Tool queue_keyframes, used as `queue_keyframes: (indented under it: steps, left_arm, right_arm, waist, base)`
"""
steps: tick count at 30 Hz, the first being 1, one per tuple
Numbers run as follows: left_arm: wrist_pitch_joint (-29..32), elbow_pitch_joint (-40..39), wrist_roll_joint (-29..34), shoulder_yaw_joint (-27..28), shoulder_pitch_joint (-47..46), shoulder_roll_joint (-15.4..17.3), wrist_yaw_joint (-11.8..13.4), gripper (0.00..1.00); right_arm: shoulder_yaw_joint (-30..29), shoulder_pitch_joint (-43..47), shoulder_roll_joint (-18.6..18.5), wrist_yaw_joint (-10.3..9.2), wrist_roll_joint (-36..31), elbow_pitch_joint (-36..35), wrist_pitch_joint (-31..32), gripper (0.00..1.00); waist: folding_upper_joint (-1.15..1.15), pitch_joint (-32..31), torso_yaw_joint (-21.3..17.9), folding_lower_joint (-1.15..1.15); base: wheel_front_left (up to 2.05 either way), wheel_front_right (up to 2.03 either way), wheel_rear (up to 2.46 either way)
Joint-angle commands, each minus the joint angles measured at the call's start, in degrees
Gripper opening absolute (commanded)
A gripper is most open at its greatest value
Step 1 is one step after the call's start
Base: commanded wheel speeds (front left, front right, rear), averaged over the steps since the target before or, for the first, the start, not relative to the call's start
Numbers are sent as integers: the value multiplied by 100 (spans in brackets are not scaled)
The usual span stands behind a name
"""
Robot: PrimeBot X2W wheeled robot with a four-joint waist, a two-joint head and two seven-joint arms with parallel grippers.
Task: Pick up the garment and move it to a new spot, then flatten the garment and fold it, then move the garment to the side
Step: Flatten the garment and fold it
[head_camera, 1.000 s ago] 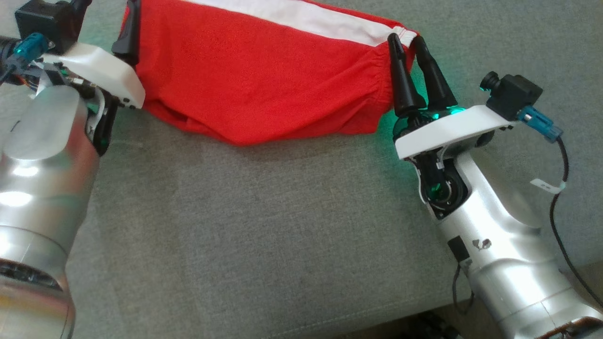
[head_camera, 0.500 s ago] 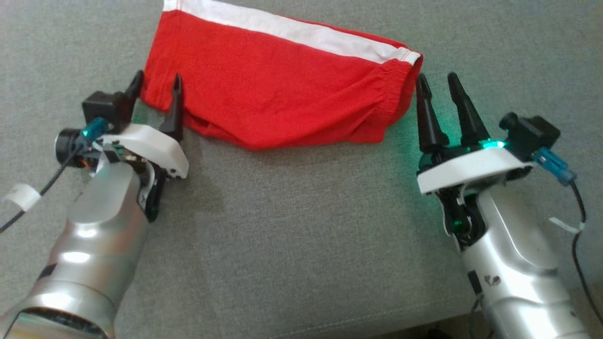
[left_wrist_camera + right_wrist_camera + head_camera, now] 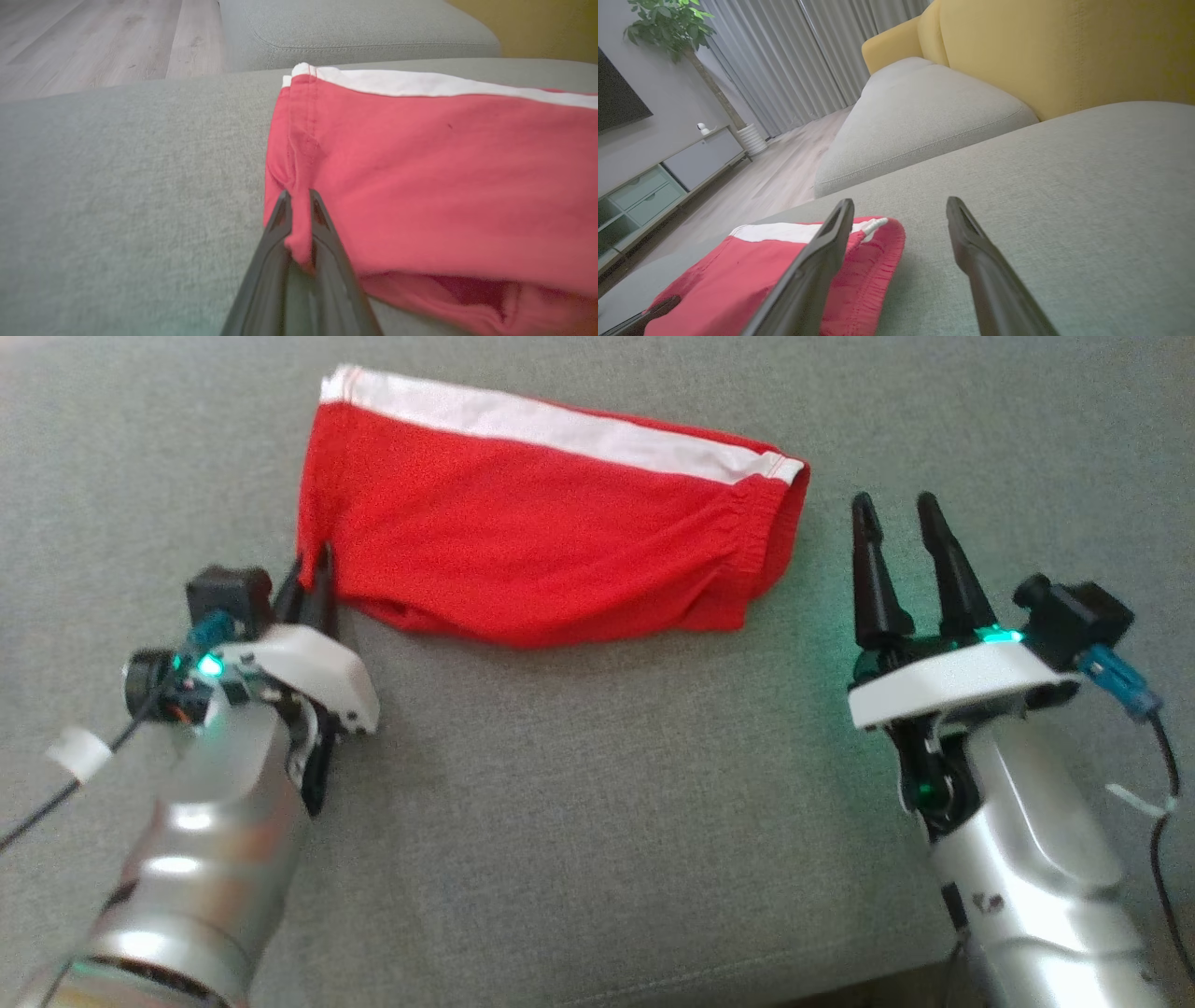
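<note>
The garment point(image 3: 541, 551) is a pair of red shorts with a white side stripe, folded and lying flat on the grey sofa cushion point(image 3: 560, 821). My left gripper point(image 3: 313, 565) sits at its near left corner, shut on a pinch of red fabric. In the left wrist view the garment point(image 3: 444, 177) spreads to the right, and a fold of it is squeezed between the tips of my left gripper point(image 3: 297, 196). My right gripper point(image 3: 894, 509) stands open on the cushion, just right of the elastic waistband end and apart from it. The right wrist view has the garment point(image 3: 752, 261) left of that open gripper point(image 3: 899, 203).
The cushion's front edge runs along the bottom right of the head view. A second grey cushion point(image 3: 924, 112) and a yellow backrest point(image 3: 1064, 46) lie beyond. Wooden floor point(image 3: 93, 37) and a low cabinet point(image 3: 654, 182) are off the sofa's end.
The head camera has shifted. My left gripper came to the garment's near left corner and shut on it. My right gripper drew back from the waistband and stayed open.
</note>
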Motion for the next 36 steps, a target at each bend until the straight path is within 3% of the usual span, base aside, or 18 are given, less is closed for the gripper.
queue_keyframes:
  steps: [1,10,19,20,21,22,29,36]
  left_arm:
    - [4,18,-57,149,323,105,28,0]
    - [-4,-1341,7,843,1694,-62,359,0]
    - [-4,-2265,404,1394,2859,-343,558,0]
    - [-4,-2353,463,1454,2951,-373,561,25]
    - [-4,-2453,544,1505,3020,-396,565,87]
    - [-4,-2539,609,1568,3082,-418,572,100]
    - [-5,-2964,1118,1769,3366,-532,444,100]
    - [-5,-3001,1081,1680,3478,-559,318,100]
  right_arm:
    - [-25,179,86,-4,-154,-200,-61,100]
    - [-282,711,86,-4,-541,1,-61,100]
    - [-276,1050,86,-4,-626,135,-61,100]
    - [-250,1061,86,-4,-614,143,-61,100]
    - [-212,1054,86,-4,-598,137,-61,100]
    - [-162,1032,86,-4,-596,121,-61,100]
    - [350,405,86,-4,-383,167,-61,100]
    - [200,-46,86,-4,-851,1171,-61,100]
  waist:
    - [0,-161,78,0]
    - [0,-898,583,0]
    - [0,-1225,895,0]
    - [0,-1242,919,0]
    - [0,-1247,946,0]
    - [0,-1255,972,0]
    - [0,-1199,1285,0]
    - [0,-1104,1709,0]
  base:
    - [0,0,0]
    - [0,0,0]
    - [0,0,0]
    - [0,0,0]
    - [0,0,0]
    - [0,0,0]
    - [0,0,0]
    - [0,0,0]
